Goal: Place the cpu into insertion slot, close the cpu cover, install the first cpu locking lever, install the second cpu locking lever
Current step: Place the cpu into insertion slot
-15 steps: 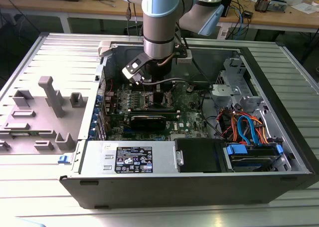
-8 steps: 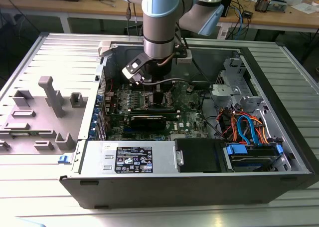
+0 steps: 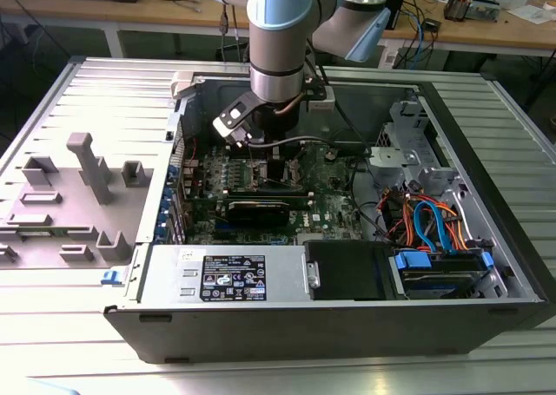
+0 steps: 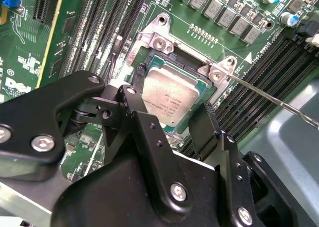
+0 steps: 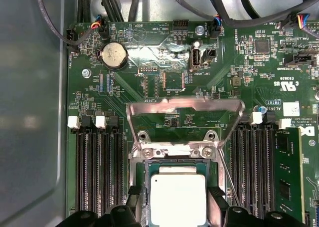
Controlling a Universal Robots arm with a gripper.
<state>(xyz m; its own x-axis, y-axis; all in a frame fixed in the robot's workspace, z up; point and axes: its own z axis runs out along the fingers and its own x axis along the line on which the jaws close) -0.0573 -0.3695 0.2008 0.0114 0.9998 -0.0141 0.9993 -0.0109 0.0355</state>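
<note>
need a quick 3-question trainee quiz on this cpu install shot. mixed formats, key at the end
1. True or false: the cpu cover is shut down over the cpu.
2. Fill in (one/both): in the first wrist view, the long black memory slots run along ____ sides of the insertion slot.
3. Pick one. The cpu is:
A. lying across the memory slots
B. at the insertion slot, under the gripper
C. resting on top of the cpu cover

Key
1. False. The cover stands raised, and the board shows through its window.
2. both
3. B
</note>
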